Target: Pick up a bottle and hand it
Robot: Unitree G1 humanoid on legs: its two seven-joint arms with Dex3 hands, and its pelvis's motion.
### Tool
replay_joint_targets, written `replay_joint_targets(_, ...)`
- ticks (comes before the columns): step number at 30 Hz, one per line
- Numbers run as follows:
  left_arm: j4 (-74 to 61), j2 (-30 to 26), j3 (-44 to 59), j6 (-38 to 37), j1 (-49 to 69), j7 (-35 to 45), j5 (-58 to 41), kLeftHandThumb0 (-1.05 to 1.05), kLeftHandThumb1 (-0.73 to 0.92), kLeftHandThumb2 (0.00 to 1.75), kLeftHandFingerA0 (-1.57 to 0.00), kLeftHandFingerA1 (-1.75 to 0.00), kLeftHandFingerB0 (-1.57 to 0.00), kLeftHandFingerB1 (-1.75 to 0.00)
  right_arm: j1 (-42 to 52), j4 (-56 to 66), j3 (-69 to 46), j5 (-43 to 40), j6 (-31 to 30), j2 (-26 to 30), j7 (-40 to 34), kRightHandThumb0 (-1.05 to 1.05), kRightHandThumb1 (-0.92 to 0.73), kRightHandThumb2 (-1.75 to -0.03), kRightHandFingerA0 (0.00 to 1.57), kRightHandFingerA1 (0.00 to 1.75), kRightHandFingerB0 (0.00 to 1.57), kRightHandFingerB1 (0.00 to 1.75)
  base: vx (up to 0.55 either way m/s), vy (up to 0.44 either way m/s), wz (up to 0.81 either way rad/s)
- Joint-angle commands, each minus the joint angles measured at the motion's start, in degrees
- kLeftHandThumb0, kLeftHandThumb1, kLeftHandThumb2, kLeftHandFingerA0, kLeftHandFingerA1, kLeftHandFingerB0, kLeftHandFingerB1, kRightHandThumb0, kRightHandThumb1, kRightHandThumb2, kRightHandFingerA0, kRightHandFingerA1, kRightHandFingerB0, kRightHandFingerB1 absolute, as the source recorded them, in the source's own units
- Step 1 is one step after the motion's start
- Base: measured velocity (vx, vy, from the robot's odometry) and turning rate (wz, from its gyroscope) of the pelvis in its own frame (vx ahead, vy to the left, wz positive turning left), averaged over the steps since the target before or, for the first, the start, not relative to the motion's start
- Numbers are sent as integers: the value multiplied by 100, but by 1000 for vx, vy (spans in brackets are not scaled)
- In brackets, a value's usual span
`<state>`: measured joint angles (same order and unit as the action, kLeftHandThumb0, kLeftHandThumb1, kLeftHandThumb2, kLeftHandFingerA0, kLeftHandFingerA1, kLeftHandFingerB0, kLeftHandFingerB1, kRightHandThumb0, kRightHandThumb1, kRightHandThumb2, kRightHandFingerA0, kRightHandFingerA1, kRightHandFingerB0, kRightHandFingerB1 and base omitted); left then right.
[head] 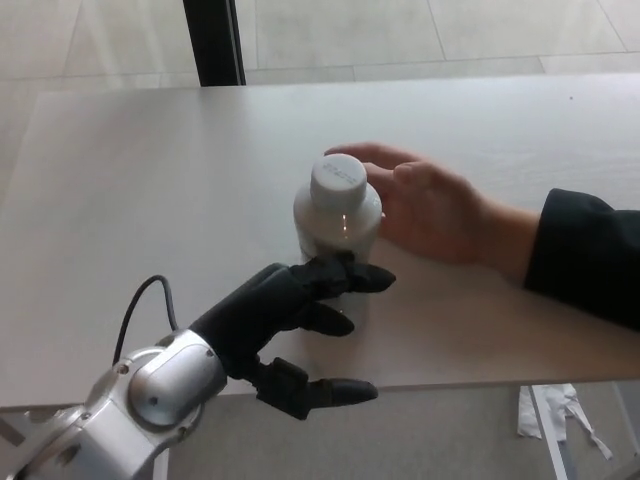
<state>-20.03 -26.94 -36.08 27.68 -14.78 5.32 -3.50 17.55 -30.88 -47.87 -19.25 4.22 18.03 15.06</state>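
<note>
Head view, as I logged it: bottle (339, 222), white-capped, upright on the bench (150, 180), mid-surface. Left robot hand (290, 325) at the bottle's near side, fingers (352, 277) spread apart, upper ones against it, nothing clamped. A person's hand (430, 210) rested just behind the bottle. Right robot hand not visible.

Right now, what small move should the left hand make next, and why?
Probably close the fingers around the bottle. The left hand is open beside its lower body, with fingers apart, nothing held, and the bottle upright on the table. The person's hand waits behind it.
</note>
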Motion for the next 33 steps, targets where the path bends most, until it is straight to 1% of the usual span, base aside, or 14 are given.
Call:
replay_joint_targets(1, 174, -117, -40, 805, -200, -156, 1161, -70, 40, 81, -58, -67, -44, -59, 57, 207, -146, -382, -19, 170, 10, -58, -44, -80, 64, 62, 37, 48, 0, 0, 0)
replay_joint_targets(2, 165, -137, -31, 804, -182, -144, 1181, -70, 51, 56, -63, -64, -51, -53, 55, 186, -142, -388, 1, 175, 36, -58, -44, -80, 63, 62, 36, 48, 0, 0, 0)
replay_joint_targets(5, 101, -246, 49, 708, -13, -96, 1284, -73, 51, 56, -68, -72, -58, -56, 83, 191, -123, -398, 0, 170, 46, -51, -52, -57, 68, 51, 42, 34, 0, 0, 0)
replay_joint_targets(13, -401, -735, 567, 71, 807, 378, 1180, -75, 48, 55, -78, -90, -64, -59, 4, 79, -100, -523, -2, 257, 72, -50, -53, -57, 78, 56, 43, 35, 0, 0, 0)
replay_joint_targets(14, -662, -878, 662, 106, 1007, 513, 1117, -76, 36, 82, -78, -90, -61, -65, -5, 75, -79, -518, -30, 278, 56, -50, -53, -57, 77, 55, 43, 35, 0, 0, 0)
replay_joint_targets(15, -838, -1022, 779, -34, 1218, 636, 1036, -75, 49, 55, -80, -93, -66, -57, -21, 95, -55, -517, -31, 289, 52, -60, -43, -79, 68, 62, 36, 47, 0, 0, 0)
replay_joint_targets(16, -1066, -1179, 902, -79, 1435, 805, 912, -74, 37, 83, -78, -89, -62, -63, 24, 237, -32, -509, -123, 264, -25, -59, -43, -79, 67, 61, 36, 47, 0, 0, 0)
replay_joint_targets(19, -1603, -1486, 1327, -192, 2049, 1186, 556, -81, 37, 82, -81, -111, -72, -68, 32, 265, 7, -479, -88, 278, -67, -60, -44, -79, 64, 60, 36, 47, 0, 0, 0)
replay_joint_targets(20, -1676, -1543, 1411, -243, 2154, 1279, 516, -76, 49, 57, -75, -127, -76, -67, 68, 321, 14, -476, -127, 278, -83, -53, -52, -57, 69, 50, 42, 34, 0, 0, 0)
replay_joint_targets(22, -1805, -1662, 1658, -382, 2404, 1434, 409, -89, 42, 83, -82, -133, -78, -86, 72, 317, 17, -510, -214, 277, -94, -56, -41, -79, 63, 60, 36, 47, 0, 0, 0)
replay_joint_targets(23, -1769, -1652, 1761, -463, 2429, 1475, 391, -72, 50, 57, -74, -136, -77, -91, 62, 306, 17, -534, -247, 280, -81, -51, -51, -57, 69, 48, 41, 34, 0, 0, 0)
replay_joint_targets(29, -1469, -1197, 1919, -363, 2127, 1346, 649, -75, 36, 85, -80, -113, -68, -81, 70, 360, 72, -581, -271, 236, -1, -60, -44, -79, 63, 59, 34, 46, 0, 0, 0)
replay_joint_targets(30, -1420, -1107, 1898, -330, 2046, 1298, 706, -75, 51, 54, -65, -111, -59, -70, 74, 350, 72, -581, -233, 228, 4, -58, -43, -80, 66, 62, 35, 47, 0, 0, 0)
replay_joint_targets(33, -1287, -844, 1858, -228, 1845, 1159, 919, -76, 48, 57, -64, -98, -56, -65, 74, 327, 92, -568, -223, 232, -29, -61, -44, -79, 66, 61, 36, 46, 0, 0, 0)
